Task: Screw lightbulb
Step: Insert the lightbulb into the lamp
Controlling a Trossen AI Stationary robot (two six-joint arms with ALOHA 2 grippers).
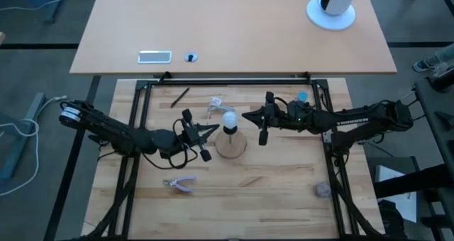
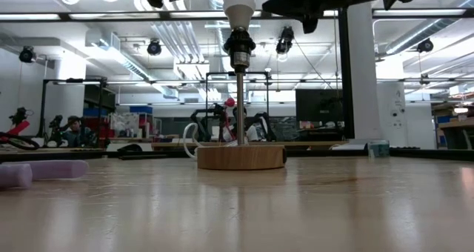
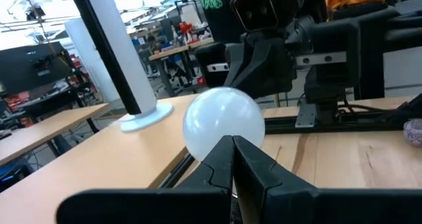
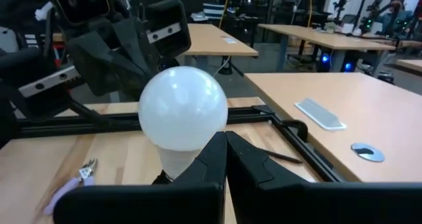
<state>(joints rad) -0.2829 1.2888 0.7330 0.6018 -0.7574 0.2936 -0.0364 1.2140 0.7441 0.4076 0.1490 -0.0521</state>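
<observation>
The white frosted lightbulb sits upright in the black socket of a small lamp. The socket tops a thin rod standing on a round wooden disc. My left gripper is shut, level with the bulb on its left side and a little apart from it. In the left wrist view the bulb shows just past its tips. My right gripper is shut, on the bulb's right side with a small gap. The bulb shows close beyond its tips.
Purple-handled pliers lie near the table's front left. A greyish-purple ball lies front right. A white cord with a tag and a dark stick lie behind the lamp. A black frame rail runs along the far edge.
</observation>
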